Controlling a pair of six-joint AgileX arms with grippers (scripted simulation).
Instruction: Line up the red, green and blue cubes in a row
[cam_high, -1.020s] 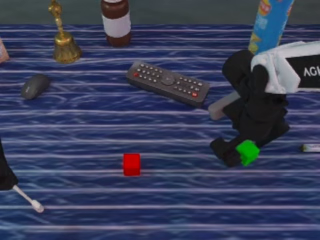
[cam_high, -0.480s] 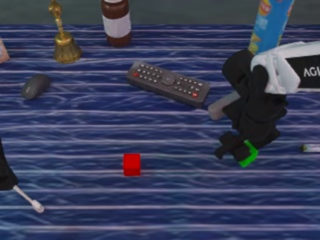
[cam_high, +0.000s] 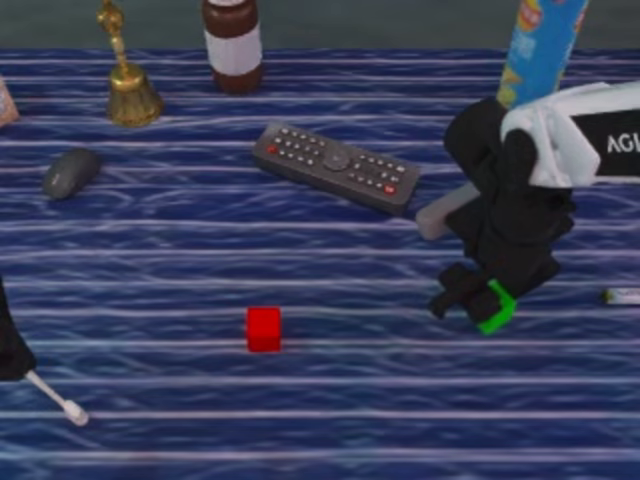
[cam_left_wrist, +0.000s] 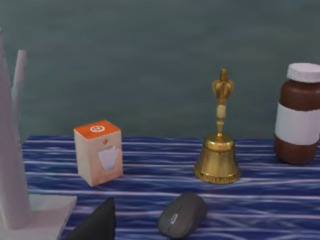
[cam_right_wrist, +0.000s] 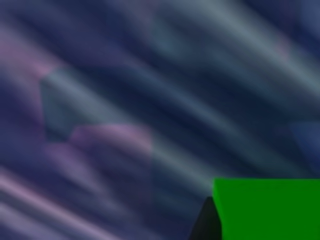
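1. Nearest the front edge, at the table's left, a cotton swab (cam_high: 60, 402) lies beside the parked left gripper (cam_high: 12, 345); I cannot tell how its fingers stand.
2. The red cube (cam_high: 264, 329) sits alone on the blue striped cloth (cam_high: 300, 420), a little left of centre, exactly where it was a second ago.
3. To the right, the right gripper (cam_high: 478, 303) is closed around the green cube (cam_high: 497, 307), with only a green sliver showing from above. A second ago the cube showed nearly whole beside the fingers; over the last half second nothing has shifted. In the right wrist view the green cube (cam_right_wrist: 267, 209) fills one corner, close to the camera.
4. The blue cube is not visible in any view.
5. Farther back lie the remote control (cam_high: 336, 167) and, at the left, a grey mouse (cam_high: 70, 172).
6. At the far edge stand a brass bell (cam_high: 128, 80), a brown jar (cam_high: 233, 42) and a tall blue packet (cam_high: 540, 45). The left wrist view adds a small orange carton (cam_left_wrist: 98, 151).
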